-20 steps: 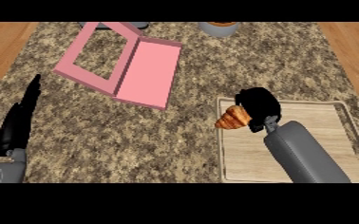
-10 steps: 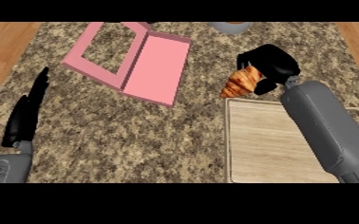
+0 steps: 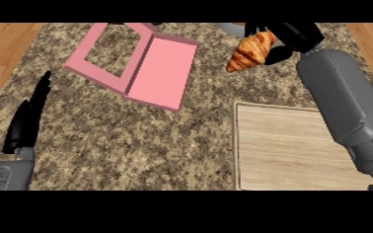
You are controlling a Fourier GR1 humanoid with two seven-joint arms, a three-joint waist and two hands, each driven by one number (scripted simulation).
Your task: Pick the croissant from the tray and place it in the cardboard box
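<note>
Now your right hand (image 3: 291, 35) is curled round the croissant (image 3: 250, 52), off the tray (image 3: 291, 148) and right of the cardboard box (image 3: 94, 77); it looks light, flaky, crushable; hold its thick middle, not the tips.

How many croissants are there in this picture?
1. The croissant is held in the right hand, at the view's upper right, beyond the wooden tray and right of the open pink box. None shows on the tray's visible part or in the box.
</note>
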